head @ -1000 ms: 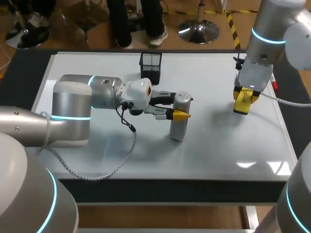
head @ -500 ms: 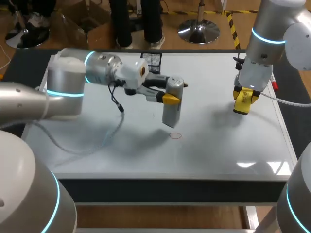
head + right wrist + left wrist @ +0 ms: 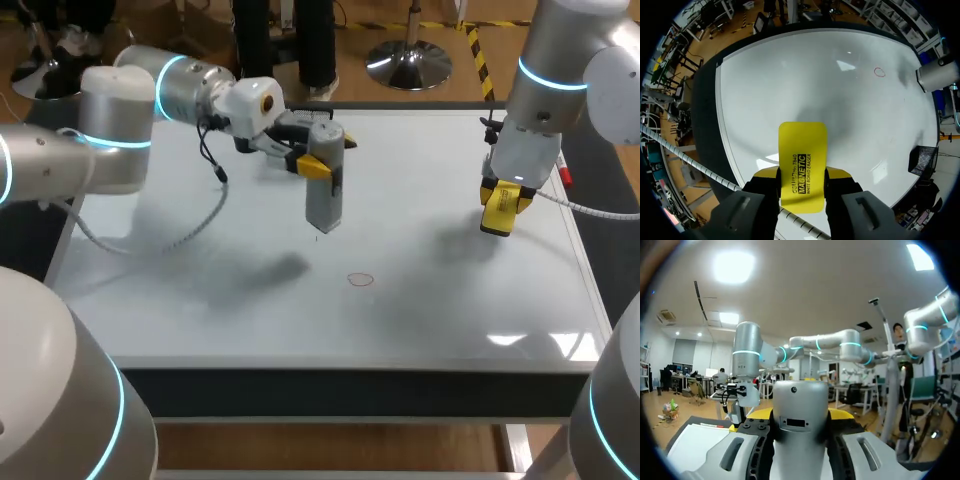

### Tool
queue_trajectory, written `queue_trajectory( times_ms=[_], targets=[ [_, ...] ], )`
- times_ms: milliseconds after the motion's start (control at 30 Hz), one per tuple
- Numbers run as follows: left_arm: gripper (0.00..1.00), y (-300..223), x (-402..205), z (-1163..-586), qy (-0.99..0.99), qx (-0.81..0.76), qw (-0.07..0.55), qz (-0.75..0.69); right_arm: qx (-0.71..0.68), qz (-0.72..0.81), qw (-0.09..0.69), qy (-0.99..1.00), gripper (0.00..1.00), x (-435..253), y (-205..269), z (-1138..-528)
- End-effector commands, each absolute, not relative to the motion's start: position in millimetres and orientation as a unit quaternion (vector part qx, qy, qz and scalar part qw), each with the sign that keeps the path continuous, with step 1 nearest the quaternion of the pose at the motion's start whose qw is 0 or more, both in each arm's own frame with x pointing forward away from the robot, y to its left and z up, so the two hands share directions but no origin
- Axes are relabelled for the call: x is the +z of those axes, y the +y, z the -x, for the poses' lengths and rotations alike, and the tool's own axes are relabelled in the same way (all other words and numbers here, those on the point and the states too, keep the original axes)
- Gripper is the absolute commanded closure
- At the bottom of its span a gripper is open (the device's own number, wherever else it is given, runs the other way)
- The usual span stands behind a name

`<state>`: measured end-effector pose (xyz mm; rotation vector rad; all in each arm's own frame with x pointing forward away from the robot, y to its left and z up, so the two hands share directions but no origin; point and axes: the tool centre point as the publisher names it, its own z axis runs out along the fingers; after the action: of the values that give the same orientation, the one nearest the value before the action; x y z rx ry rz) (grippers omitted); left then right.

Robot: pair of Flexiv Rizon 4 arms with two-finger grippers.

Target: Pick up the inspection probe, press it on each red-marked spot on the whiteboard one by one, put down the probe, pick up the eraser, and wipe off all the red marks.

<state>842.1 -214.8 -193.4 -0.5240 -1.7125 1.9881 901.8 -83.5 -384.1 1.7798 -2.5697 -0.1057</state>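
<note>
A: What was the left gripper [image 3: 328,156] doing?

B: Pinching the inspection probe [image 3: 323,205] near its upper end — both yellow-tipped fingers pressed against the grey cylinder from opposite sides. The probe hung roughly upright, its lower end clear of the whiteboard [image 3: 450,320], its shadow thrown off to one side.

A: And the red mark [image 3: 360,279]?

B: A small red ring on the board, nearer the front edge than the probe's tip and apart from it.

A: The right gripper [image 3: 801,179]?

B: Clamped on the yellow eraser [image 3: 802,147] — the fingers gripped its two long edges, and most of it stuck out ahead of them. It was held above the board's right side, well apart from the probe.
</note>
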Motion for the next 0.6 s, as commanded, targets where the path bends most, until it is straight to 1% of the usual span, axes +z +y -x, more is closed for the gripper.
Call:
queue_trajectory(
  times_ms=[33,600],
  targets=[
    [1.0,-200,-190,-859,-0.607,0.701,0.284,0.245,-0.032,-0.57,0.008,-0.821,1.0,-383,-84,-902],
    [1.0,-151,-199,-901,-0.606,0.674,0.314,0.283,-0.032,-0.57,0.008,-0.821,1.0,-383,-84,-902]
  ],
)
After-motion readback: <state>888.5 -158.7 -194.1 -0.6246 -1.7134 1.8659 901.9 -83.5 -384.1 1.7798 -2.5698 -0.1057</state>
